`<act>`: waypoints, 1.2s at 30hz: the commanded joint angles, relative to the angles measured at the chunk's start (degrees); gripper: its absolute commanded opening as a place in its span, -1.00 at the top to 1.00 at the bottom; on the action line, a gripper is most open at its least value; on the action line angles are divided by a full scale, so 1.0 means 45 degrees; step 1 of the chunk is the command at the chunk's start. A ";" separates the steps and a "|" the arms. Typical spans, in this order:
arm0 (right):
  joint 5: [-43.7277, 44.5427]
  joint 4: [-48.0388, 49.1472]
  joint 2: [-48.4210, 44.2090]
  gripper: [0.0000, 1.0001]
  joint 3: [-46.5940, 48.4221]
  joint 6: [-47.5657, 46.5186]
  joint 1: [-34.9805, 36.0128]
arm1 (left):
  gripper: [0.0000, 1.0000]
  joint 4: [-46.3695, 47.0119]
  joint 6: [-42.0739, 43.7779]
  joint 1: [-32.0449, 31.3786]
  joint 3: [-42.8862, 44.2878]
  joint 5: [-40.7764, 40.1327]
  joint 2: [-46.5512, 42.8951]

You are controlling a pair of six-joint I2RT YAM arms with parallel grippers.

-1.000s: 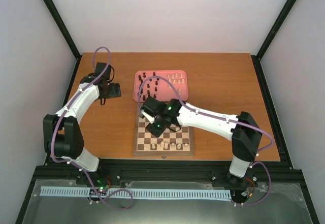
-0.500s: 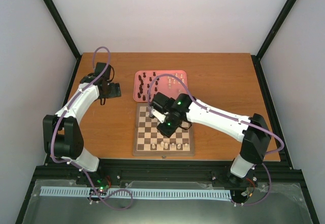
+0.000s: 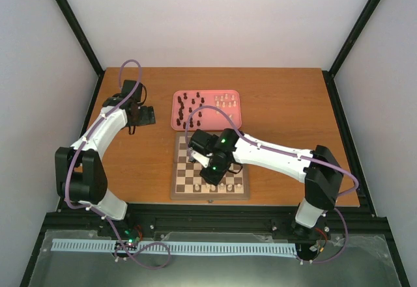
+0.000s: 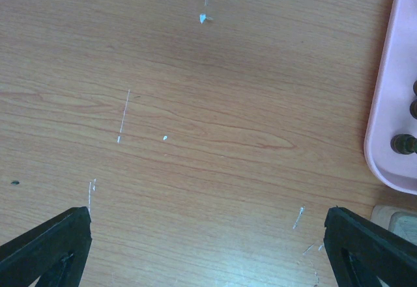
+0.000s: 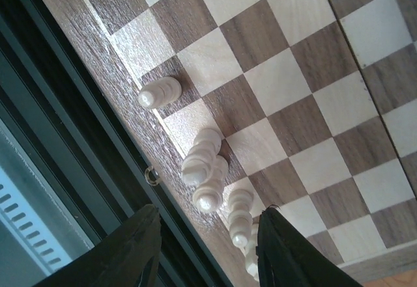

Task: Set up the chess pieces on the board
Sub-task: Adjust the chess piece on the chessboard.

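The board [image 3: 177, 192] lies near the table's front edge, with a few cream-white chess pieces [image 3: 221, 186] standing in its near row. My right gripper [image 3: 212, 173] hovers over that row. In the right wrist view its jaws [image 5: 212, 218] stand apart above the white pieces [image 5: 203, 153], clamping nothing; another white piece [image 5: 159, 93] stands a square away. More dark pieces [image 3: 189, 101] and white pieces [image 3: 225, 98] stand in the pink tray [image 3: 176, 124]. My left gripper [image 3: 146, 114] rests open over bare table left of the tray, its fingers [image 4: 52, 241] spread wide.
The board's near border [image 5: 104, 46] runs along the black frame rail at the table edge. In the left wrist view the tray's rim [image 4: 391, 105], a dark piece [image 4: 404, 144] and the board's corner [image 4: 397, 218] show at the right.
The right gripper swung from the board's left toward its right, then moved over to the board's near row. The left arm has not moved.
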 commanded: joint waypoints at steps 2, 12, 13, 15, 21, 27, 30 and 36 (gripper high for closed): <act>-0.0250 0.0529 0.0558 0.17 -0.0040 -0.0110 0.0252 | -0.99 -0.0130 0.0132 -0.0035 0.0543 0.0078 -0.0054; -0.0432 0.0737 0.1049 0.18 0.0046 -0.0222 0.0436 | -0.99 -0.0020 0.0133 -0.0046 0.0165 0.0018 -0.0232; -0.0422 0.0756 0.1092 0.19 0.0070 -0.0193 0.0446 | -0.99 -0.0020 0.0133 -0.0037 0.0155 0.0027 -0.0243; -0.0433 0.0794 0.1148 0.21 0.0076 -0.0156 0.0460 | -0.99 -0.0022 0.0157 -0.0047 0.0119 0.0018 -0.0260; -0.0335 0.0839 0.1390 0.29 0.0089 -0.0120 0.0457 | -0.99 0.0007 0.0167 -0.0046 0.0163 -0.0007 -0.0212; -0.0254 0.0901 0.1440 0.39 0.0077 -0.0026 0.0456 | -0.99 0.0015 0.0150 -0.0046 0.0173 0.0014 -0.0131; -0.0303 0.0930 0.1458 0.39 0.0078 -0.0098 0.0471 | -0.99 0.0027 0.0152 -0.0049 0.0173 0.0007 -0.0106; -0.0421 0.0875 0.1461 0.42 0.0058 -0.0173 0.0465 | -0.99 0.0027 0.0155 -0.0045 0.0156 -0.0021 -0.0092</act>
